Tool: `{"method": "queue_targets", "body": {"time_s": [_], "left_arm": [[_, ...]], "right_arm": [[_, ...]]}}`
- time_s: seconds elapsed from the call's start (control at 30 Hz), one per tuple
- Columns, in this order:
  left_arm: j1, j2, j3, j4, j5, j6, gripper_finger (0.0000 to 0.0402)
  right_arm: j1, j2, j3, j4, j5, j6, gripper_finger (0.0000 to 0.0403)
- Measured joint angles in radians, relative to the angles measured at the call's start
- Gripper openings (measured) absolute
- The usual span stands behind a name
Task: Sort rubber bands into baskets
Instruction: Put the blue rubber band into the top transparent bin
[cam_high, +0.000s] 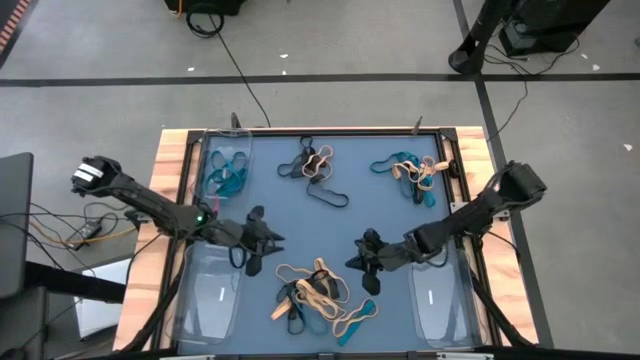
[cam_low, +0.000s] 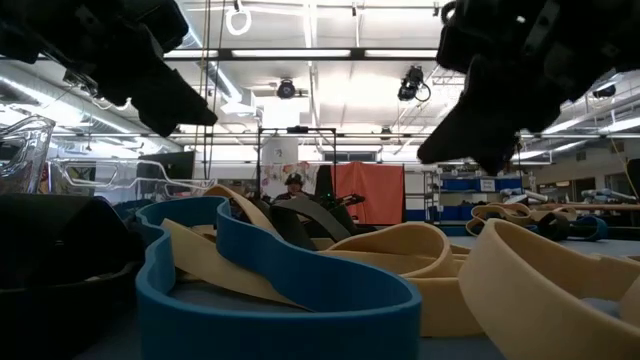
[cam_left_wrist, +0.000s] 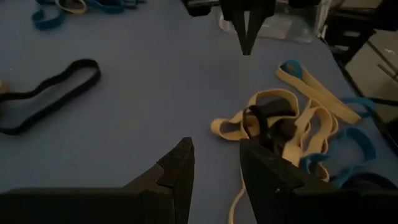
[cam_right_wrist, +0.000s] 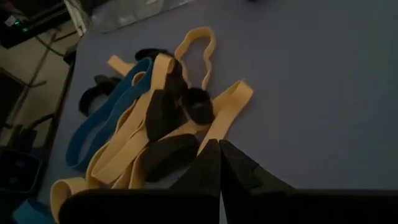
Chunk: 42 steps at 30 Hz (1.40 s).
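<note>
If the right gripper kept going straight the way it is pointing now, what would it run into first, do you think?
Most likely the mixed pile of rubber bands just ahead of the shut right gripper: a tan band lies closest to the fingertips. Depth is hard to judge, so it might meet the blue mat first.

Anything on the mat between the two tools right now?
No. In the high view, the stretch between the left tool and the right tool is bare blue mat; the nearest rubber band pile lies beside it.

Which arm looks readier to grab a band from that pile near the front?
Probably the left. The left gripper hangs beside the pile with its fingers apart and nothing between them. The right gripper is about as near, but shut.
</note>
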Motion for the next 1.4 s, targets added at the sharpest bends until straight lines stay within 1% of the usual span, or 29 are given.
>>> {"method": "queue_targets", "body": {"time_s": [0.2, 0.4, 0.57, 0.73, 0.93, 1.07, 1.23, 1.4], "left_arm": [[-0.02, 0.021, 0.0, 0.02, 0.0, -0.003, 0.0133], [-0.021, 0.023, 0.0, 0.031, -0.002, -0.007, 0.0133], [-0.048, 0.115, 0.0, 0.064, 0.0, -0.022, 0.0133], [-0.079, 0.195, 0.002, 0.132, 0.002, -0.021, 0.0133], [-0.111, 0.272, 0.09, 0.132, 0.005, 0.027, 0.0133], [-0.125, 0.341, 0.189, 0.05, 0.013, 0.069, 0.0133], [-0.138, 0.423, 0.287, -0.027, 0.094, 0.115, 0.0133], [-0.184, 0.482, 0.348, -0.052, 0.108, 0.197, 0.0133]], "right_arm": [[-0.015, 0.081, 0.0, 0.094, -0.016, -0.004, 0.0007], [-0.02, 0.073, 0.0, 0.105, -0.029, -0.018, 0.0007], [-0.02, 0.05, 0.0, 0.119, -0.035, -0.034, 0.0007], [-0.02, 0.047, 0.0, 0.121, -0.035, -0.039, 0.0007], [-0.023, 0.047, 0.0, 0.121, -0.035, -0.039, 0.0007], [-0.027, 0.047, 0.0, 0.125, -0.025, -0.048, 0.0007], [-0.031, 0.047, 0.0, 0.126, -0.023, -0.048, 0.0007], [-0.023, 0.047, 0.0, 0.112, -0.016, -0.049, 0.0007]]}}
